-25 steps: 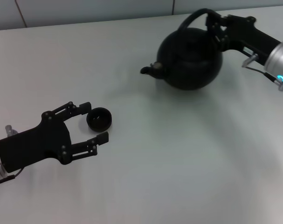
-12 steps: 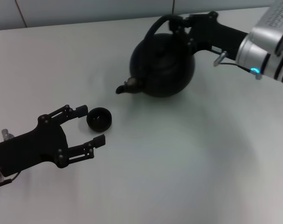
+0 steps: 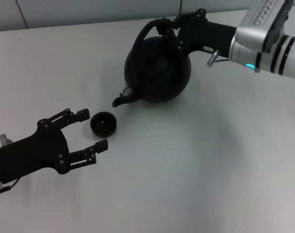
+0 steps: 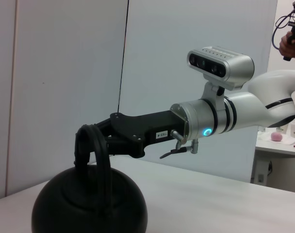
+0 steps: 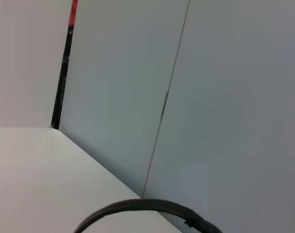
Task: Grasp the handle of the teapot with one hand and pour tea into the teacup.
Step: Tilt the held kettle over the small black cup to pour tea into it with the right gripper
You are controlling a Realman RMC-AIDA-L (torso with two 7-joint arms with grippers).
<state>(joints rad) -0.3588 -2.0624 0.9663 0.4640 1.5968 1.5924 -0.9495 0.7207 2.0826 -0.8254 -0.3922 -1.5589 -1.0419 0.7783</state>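
White bench: teapot nearing teacup.
Right pincer is pinching the handle; spout tip is hanging just beside the teacup, left pincer spread short of it.

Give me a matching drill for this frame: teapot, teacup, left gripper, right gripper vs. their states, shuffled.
Column 1:
1. teapot
2. teacup
3. left gripper
4. right gripper

Column 2:
A. shut on the handle
B. open, fingers short of the teacup
C. standing on the table, beyond open fingers
D. held by its handle, spout pointing toward the teacup

Pairs: 1-D, 2-C, 3-B, 4-A
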